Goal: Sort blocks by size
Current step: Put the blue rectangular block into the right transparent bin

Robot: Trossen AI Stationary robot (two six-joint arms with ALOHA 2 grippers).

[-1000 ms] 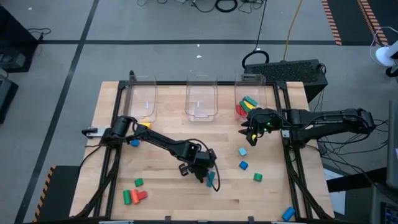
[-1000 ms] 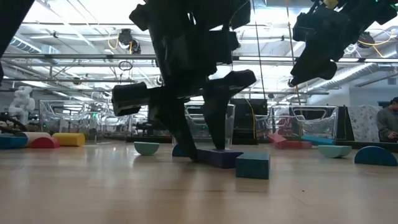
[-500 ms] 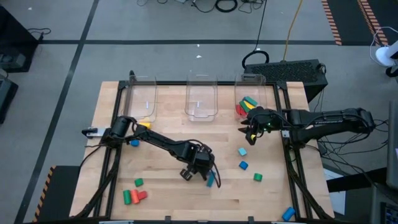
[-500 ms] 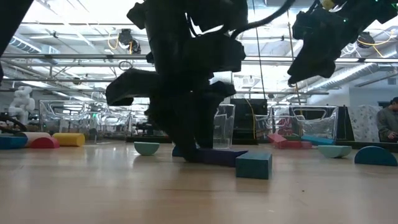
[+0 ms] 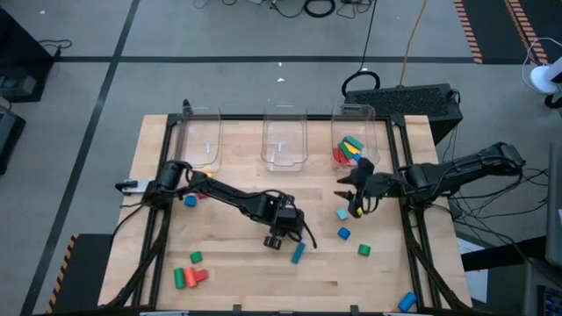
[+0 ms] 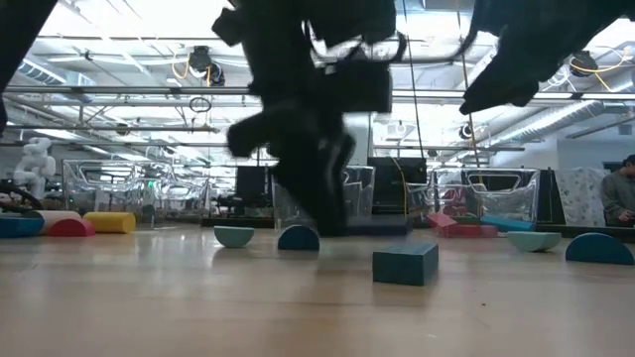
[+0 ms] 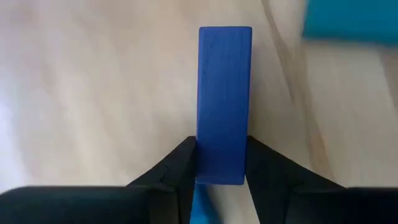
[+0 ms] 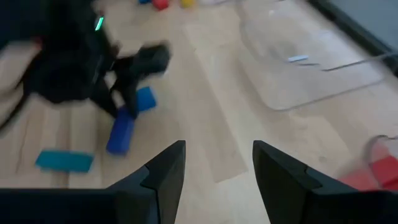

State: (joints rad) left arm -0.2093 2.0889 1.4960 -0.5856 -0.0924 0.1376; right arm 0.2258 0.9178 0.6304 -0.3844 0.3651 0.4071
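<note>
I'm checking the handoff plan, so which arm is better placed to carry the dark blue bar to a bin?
Left: the left gripper is shut on the dark blue bar; the right gripper is open and empty.

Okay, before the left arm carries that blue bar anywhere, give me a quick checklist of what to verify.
1. Grip on the blue bar by the left tool: ok, a finger presses each long side.
2. Grip centred along the bar: not ok, the fingers hold only one end, so it may swing.
3. The teal bar clear of the held bar: ok, it lies apart from it.
4. The right tool empty: ok, open, with nothing between its fingers.
5. Room in the middle bin: ok, it looks empty.
</note>
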